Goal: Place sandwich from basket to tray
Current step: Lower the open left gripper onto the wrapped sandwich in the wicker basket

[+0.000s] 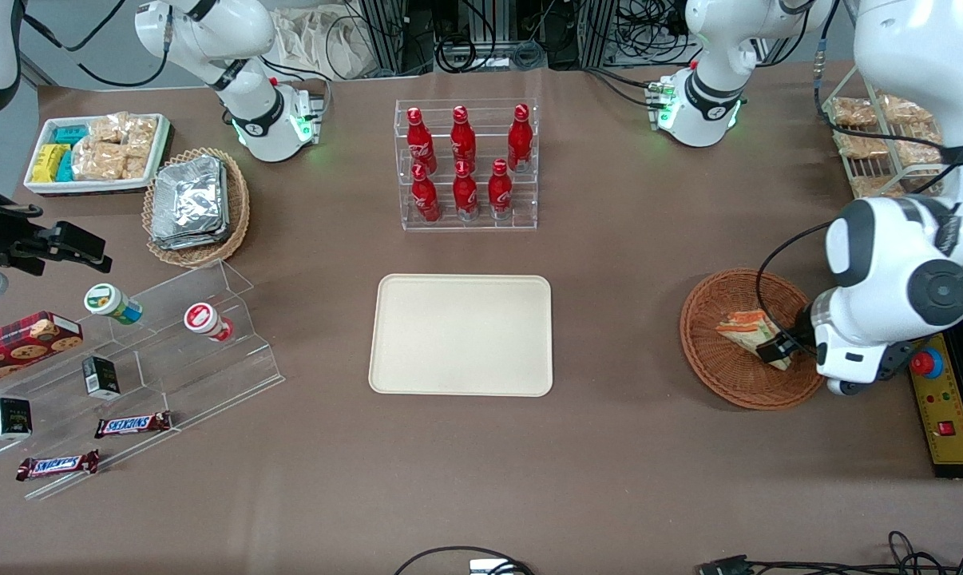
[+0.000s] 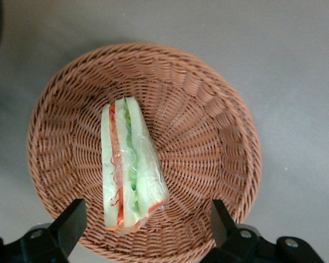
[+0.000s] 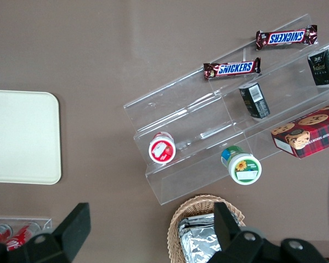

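Sandwich (image 2: 130, 164) flat in the basket (image 2: 219, 126), between the spread, empty jaws of the gripper (image 2: 145, 222) above it.

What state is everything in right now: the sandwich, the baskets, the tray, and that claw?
sandwich: wrapped in clear film, lying in the basket, not gripped.
basket: holds only the sandwich.
tray: bare, flat on the table.
gripper: open, above the basket, one finger at each side of the sandwich.
oval basket: holds foil packets.
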`<state>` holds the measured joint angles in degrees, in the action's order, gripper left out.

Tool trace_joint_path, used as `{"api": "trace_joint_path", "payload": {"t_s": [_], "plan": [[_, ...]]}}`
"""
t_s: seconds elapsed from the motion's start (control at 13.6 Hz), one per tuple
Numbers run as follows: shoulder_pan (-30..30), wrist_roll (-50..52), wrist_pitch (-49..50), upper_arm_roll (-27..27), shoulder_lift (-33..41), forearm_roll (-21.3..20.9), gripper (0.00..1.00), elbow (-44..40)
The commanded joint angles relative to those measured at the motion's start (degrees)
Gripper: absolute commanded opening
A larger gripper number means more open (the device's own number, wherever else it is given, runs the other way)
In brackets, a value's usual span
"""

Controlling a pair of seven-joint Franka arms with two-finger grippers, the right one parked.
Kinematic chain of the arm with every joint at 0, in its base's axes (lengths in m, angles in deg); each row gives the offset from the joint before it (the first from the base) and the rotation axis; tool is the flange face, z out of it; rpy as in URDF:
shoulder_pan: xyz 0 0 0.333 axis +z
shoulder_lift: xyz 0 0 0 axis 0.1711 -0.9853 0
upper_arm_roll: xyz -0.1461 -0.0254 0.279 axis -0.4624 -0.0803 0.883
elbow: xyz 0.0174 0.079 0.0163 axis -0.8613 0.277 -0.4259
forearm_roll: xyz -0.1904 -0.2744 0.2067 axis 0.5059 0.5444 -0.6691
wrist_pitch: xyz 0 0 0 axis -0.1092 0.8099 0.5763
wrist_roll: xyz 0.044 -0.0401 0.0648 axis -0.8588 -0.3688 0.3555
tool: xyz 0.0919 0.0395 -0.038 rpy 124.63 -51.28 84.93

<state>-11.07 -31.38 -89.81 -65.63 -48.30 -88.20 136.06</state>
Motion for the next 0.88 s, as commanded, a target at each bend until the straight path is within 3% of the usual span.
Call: {"api": "trace_joint_path", "payload": {"t_s": [0.0,0.51,0.59,0.81], "plan": [[0.07,3.22,-1.60,0.21,-0.25,-0.95,1.00,1.76],[2.18,3.57,-13.81,0.39,-2.28,0.01,1.00,9.49],[2.18,3.66,-13.73,0.39,-2.54,0.10,0.95,9.58],[2.10,3.84,-13.20,0.39,-2.81,0.10,0.13,9.23]]}}
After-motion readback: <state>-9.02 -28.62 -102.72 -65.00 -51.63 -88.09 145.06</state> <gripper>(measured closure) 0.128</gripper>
